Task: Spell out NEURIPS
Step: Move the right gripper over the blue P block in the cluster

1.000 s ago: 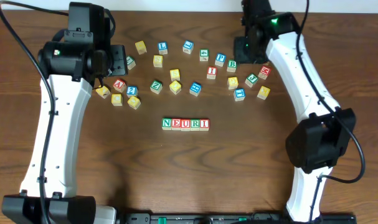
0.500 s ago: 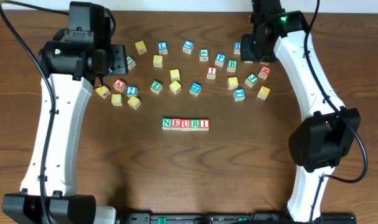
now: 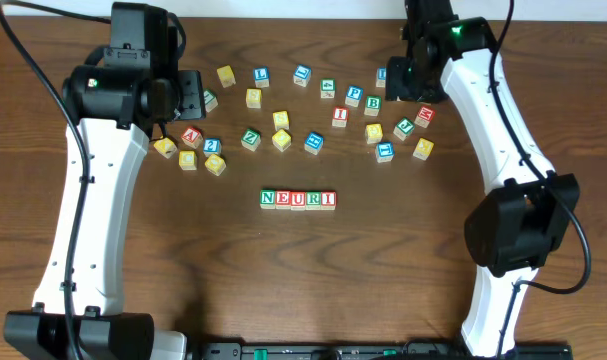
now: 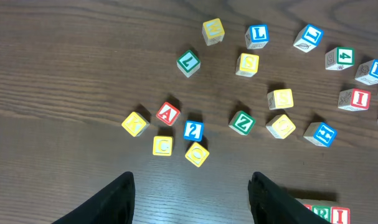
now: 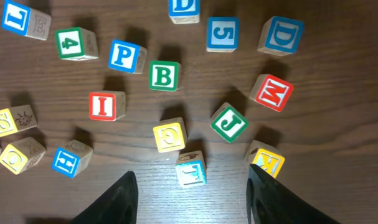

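Five cubes stand in a row reading NEURI at the table's middle; its end shows at the left wrist view's bottom right. The blue-framed P cube lies loose at the back right beside a green B. A yellow S cube sits left of a spare red I. My right gripper hangs open over this cluster, with a pale blue T cube just ahead of its tips. My left gripper stands open over bare wood near the left cluster.
Spare cubes are scattered across the back: red A, blue 2, green Z, blue H, green J, red M, blue D, blue 5, yellow K.
My right arm has shifted slightly toward the back right. The left arm and all the cubes stay where they were.
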Robot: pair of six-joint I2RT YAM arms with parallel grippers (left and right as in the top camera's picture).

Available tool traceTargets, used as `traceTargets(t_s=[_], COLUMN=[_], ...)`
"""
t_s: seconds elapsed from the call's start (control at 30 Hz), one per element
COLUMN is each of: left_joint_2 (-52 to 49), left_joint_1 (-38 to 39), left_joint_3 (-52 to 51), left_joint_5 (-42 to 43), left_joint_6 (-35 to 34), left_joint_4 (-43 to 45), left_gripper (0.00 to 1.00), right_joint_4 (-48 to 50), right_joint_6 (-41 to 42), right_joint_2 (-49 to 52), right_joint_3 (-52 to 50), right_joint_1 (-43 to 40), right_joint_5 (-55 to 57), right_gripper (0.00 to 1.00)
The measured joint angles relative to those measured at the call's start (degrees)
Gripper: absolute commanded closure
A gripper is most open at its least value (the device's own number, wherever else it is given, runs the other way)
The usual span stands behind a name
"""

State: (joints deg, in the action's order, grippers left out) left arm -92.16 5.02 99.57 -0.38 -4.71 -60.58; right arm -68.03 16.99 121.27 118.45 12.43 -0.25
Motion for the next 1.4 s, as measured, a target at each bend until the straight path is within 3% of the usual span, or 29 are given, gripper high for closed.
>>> traceTargets(t_s=[0.63, 0.67, 0.77, 1.4], left_joint_2=[0.0, 0.0, 0.0, -3.1], left_joint_1=[0.0, 0.0, 0.0, 0.0], left_joint_3=[0.0, 0.0, 0.0, 0.0], left_joint_5=[0.0, 0.0, 0.0, 0.0], left_joint_6=[0.0, 0.0, 0.0, -0.2], left_joint_4=[0.0, 0.0, 0.2, 1.8], left_gripper=[0.41, 0.33, 0.25, 0.23], right_joint_4=[-0.4, -0.4, -0.4, -0.3], right_joint_6=[0.6, 0.7, 0.7, 0.8], right_joint_2=[0.0, 0.0, 0.0, 0.0], right_joint_3=[0.0, 0.0, 0.0, 0.0], right_joint_1=[-1.2, -1.1, -0.8, 0.7], right_joint_5=[0.0, 0.0, -0.1, -0.4], right_gripper=[0.45, 0.45, 0.44, 0.44])
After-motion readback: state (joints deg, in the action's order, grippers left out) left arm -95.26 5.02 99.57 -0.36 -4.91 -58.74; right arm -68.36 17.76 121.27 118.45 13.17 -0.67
